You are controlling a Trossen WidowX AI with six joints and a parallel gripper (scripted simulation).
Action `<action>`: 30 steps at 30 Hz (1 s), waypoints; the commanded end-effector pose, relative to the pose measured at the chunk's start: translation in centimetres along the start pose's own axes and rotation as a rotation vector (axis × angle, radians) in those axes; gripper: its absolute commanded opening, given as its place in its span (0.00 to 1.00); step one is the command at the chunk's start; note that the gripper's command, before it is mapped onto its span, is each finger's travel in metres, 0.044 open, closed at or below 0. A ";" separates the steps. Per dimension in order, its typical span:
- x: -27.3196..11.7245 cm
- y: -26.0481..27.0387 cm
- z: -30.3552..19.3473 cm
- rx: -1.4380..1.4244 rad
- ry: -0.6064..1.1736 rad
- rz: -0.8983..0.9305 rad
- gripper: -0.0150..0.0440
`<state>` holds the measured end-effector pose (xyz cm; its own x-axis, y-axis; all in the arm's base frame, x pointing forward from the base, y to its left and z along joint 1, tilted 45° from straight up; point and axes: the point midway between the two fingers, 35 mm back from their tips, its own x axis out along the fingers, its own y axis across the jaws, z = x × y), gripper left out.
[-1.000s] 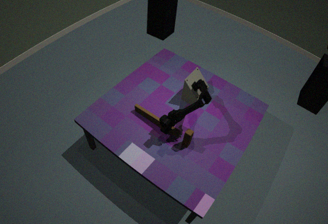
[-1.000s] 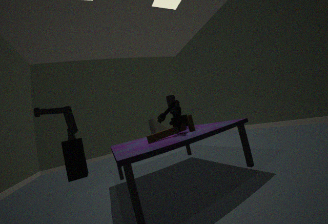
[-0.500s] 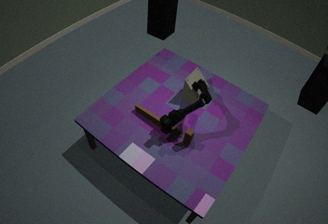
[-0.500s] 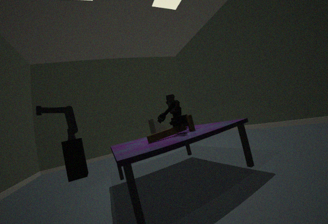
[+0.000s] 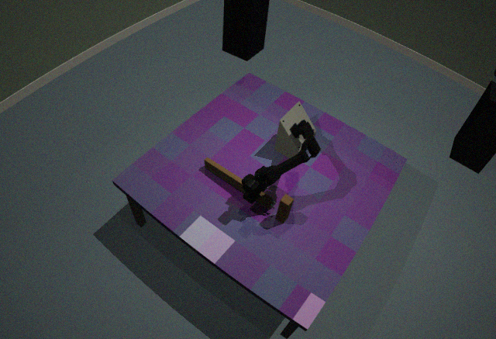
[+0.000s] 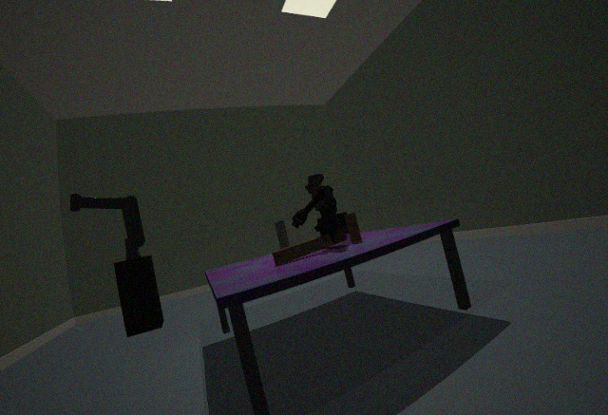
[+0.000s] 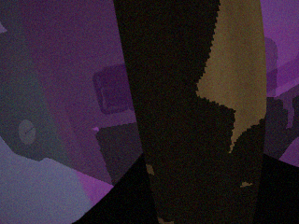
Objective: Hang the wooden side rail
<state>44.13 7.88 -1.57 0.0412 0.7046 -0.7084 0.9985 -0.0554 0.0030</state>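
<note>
The wooden side rail (image 5: 222, 172) (image 6: 296, 250) (image 7: 240, 61) lies along the table, its far end low at the table top. Its end toward the post looks raised a little. My gripper (image 5: 253, 195) (image 6: 328, 236) (image 7: 206, 165) is shut on the rail near that raised end, and the rail runs between the fingers in the wrist view. The short wooden headboard post (image 5: 284, 209) (image 6: 353, 228) stands upright just beyond that end; in the top view a gap shows between them. The steel hooks, the slot and the pins cannot be made out.
A pale panel-like block (image 5: 287, 133) (image 6: 281, 234) stands beside the arm's base on the patchwork table (image 5: 172, 215) (image 6: 236, 283). My forearm crosses above the table from there. Dark pedestals (image 5: 245, 22) (image 5: 477, 130) (image 6: 140, 297) stand on the floor away from the table.
</note>
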 end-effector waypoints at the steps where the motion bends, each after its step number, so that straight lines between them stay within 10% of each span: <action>1: -0.3 0.3 0.0 -0.001 -0.002 0.012 0.25; 30: -0.3 0.2 -0.2 -0.001 -0.002 0.011 0.25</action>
<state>44.09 8.05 -1.70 0.0405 0.7019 -0.7111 0.9985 -0.0554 0.0022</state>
